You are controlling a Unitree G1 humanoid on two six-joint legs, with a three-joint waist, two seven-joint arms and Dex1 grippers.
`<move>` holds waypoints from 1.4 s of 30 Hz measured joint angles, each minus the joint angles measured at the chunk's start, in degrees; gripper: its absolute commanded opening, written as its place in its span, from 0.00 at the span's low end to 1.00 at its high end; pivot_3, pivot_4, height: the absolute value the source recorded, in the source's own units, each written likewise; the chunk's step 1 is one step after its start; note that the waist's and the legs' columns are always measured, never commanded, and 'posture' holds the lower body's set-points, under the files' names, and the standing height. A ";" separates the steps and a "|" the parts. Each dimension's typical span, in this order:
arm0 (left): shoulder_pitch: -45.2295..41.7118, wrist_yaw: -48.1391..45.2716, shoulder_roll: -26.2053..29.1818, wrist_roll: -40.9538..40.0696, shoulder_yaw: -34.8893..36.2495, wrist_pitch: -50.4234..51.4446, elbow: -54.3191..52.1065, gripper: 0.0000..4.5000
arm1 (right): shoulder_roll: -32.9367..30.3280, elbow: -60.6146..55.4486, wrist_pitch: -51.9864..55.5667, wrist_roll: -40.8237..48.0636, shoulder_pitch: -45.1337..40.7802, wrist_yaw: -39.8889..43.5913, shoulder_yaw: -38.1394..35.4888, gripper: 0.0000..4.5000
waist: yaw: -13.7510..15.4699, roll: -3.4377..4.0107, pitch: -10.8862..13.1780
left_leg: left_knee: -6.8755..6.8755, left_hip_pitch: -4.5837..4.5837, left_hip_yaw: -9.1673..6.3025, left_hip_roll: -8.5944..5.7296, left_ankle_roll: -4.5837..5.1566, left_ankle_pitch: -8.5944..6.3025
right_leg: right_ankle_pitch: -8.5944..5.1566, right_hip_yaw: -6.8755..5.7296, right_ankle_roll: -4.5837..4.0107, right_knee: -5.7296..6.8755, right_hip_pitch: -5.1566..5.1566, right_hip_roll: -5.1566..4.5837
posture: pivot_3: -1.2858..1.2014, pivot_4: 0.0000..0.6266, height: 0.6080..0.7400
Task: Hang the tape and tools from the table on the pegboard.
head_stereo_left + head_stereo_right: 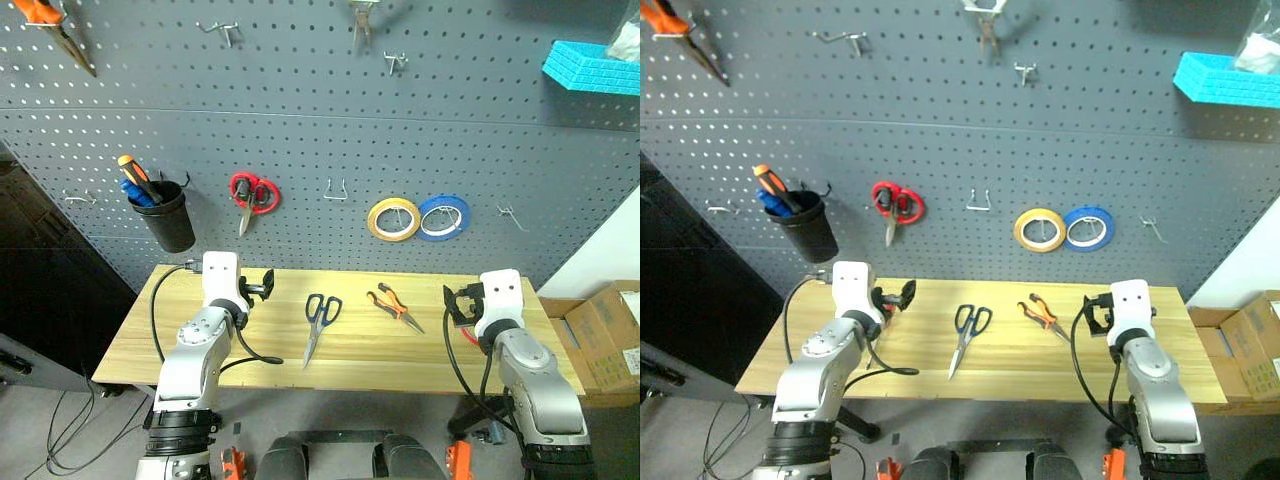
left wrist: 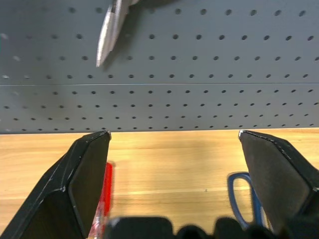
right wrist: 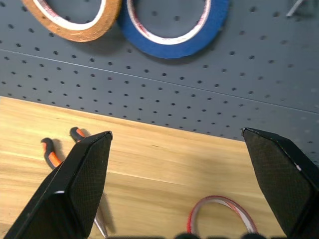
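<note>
Red tape (image 3: 222, 215) lies half hidden behind the right gripper (image 3: 184, 184).

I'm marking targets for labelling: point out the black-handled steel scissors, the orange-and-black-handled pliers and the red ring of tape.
Black-handled steel scissors (image 1: 318, 322), left eye view, at the pivot.
Orange-and-black-handled pliers (image 1: 392, 303), left eye view, on the handles.
Red ring of tape (image 3: 219, 213), right wrist view, on its rim.

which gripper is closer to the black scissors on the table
Left. The left gripper sits just beside the black scissors, toward the robot's left. The right gripper is farther off, beyond the pliers.
</note>
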 measured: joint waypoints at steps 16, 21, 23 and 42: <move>-0.02 0.06 -0.50 -0.14 0.11 -0.62 0.00 0.98 | -1.16 0.01 -0.91 -1.53 0.15 0.62 1.12 1.00 | -0.04 0.00 0.00 | 0.00 0.00 0.01 0.00 0.00 0.00 | 0.00 0.00 0.00 -0.01 0.00 -0.01 | 0.54 0.08 1.00; -0.13 0.05 -0.85 -0.36 0.11 -0.53 -0.06 0.98 | -1.26 0.01 -0.95 -1.59 0.60 0.62 1.27 1.00 | -0.03 -0.01 0.01 | 0.00 0.00 0.01 0.00 0.00 0.00 | 0.00 0.01 0.00 -0.01 0.00 -0.01 | 0.54 0.11 1.00; -0.55 -0.11 -1.02 -0.93 0.09 -0.34 -0.13 0.98 | -1.42 0.01 -0.95 -1.60 0.60 0.73 1.27 1.00 | -0.03 -0.01 0.03 | 0.00 0.00 0.01 0.00 0.00 0.00 | 0.00 0.00 0.00 -0.01 0.00 -0.01 | 0.54 0.12 1.00; -17.26 -19.60 -10.40 -8.33 -15.70 9.08 8.11 0.98 | -11.34 10.29 2.96 3.43 -3.05 15.59 2.25 1.00 | -0.39 0.08 4.64 | 0.00 -0.38 -0.07 -0.02 0.09 -0.03 | -0.08 -0.01 -0.03 -0.04 -0.23 0.02 | 0.52 0.37 1.00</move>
